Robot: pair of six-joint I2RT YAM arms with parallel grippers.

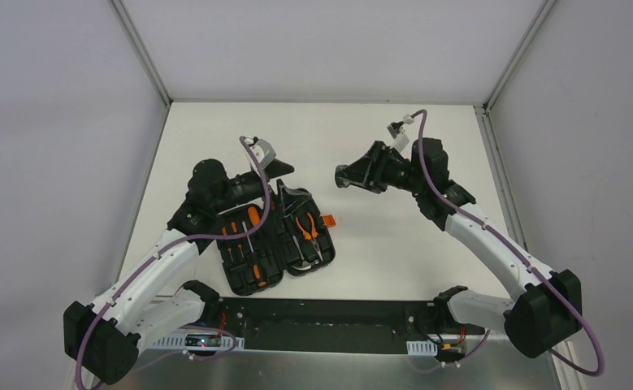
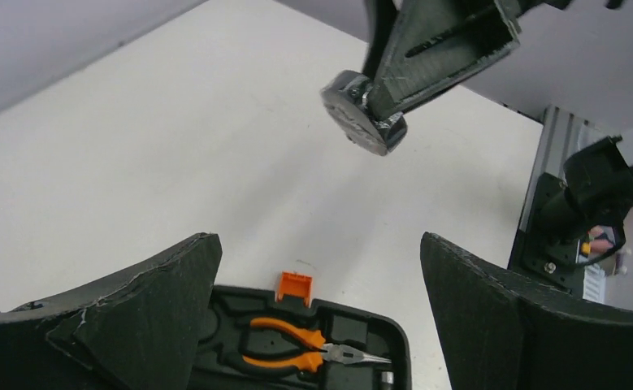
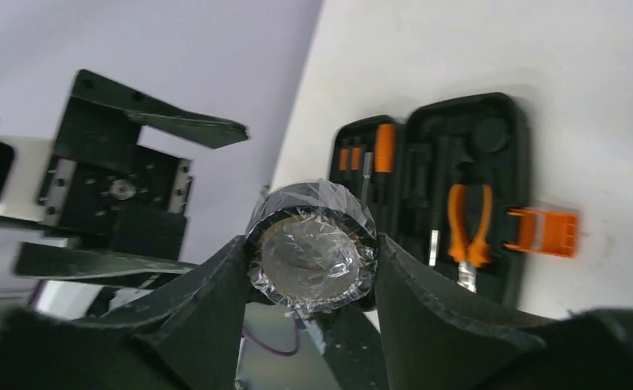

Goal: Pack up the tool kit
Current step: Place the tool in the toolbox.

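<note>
One film-wrapped black roll [image 3: 313,252] clamped in right gripper [image 3: 311,262], aloft, probably bound for round slot [image 3: 489,134] in case [image 3: 518,122]; left gripper [image 2: 317,244] gaping empty above case.

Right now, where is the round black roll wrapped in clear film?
The roll is clamped in the right gripper, near the middle of the top view, just past the open case's far right corner.

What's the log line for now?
left end effector: open above case | right end effector: shut on wrapped black roll | case: open
</note>
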